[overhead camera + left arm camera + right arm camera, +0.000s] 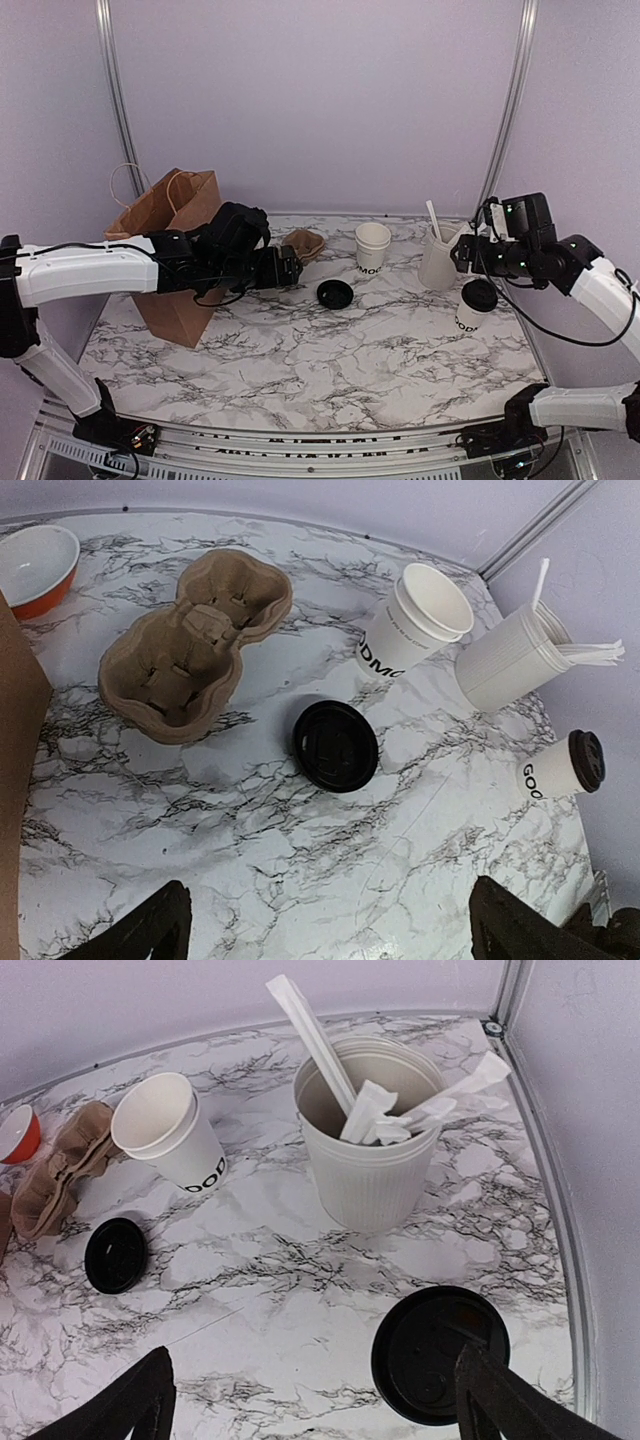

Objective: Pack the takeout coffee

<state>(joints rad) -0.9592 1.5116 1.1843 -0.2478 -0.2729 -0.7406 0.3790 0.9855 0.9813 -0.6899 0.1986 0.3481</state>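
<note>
**A:** What is laid out, biggest first?

**B:** The marble table (300, 370). Then a brown paper bag (170, 212) standing open at the left edge, towards the far-left corner. My left arm reaches across in front of it.

**A:** And after that?

**B:** A ribbed white utensil cup (440, 262) near the far-right corner. Along the far edge sit a brown pulp carrier (305, 243) and an open white cup (372, 247) with no lid.

**A:** Where is the takeout coffee?

**B:** The takeout coffee (476, 305) stands upright by the right edge, just nearer than the utensil cup, with its black lid on.

**A:** Are you holding it?

**B:** No. My right gripper (312, 1355) hangs above it with the fingers spread wide, pinching nothing. My left gripper (330, 892) is spread wide too, over the middle of the table.

**A:** Anything smaller?

**B:** A loose black lid (334, 294) lies flat mid-table, near the open cup. An orange-banded bowl (35, 565) sits in the far-left corner.
</note>
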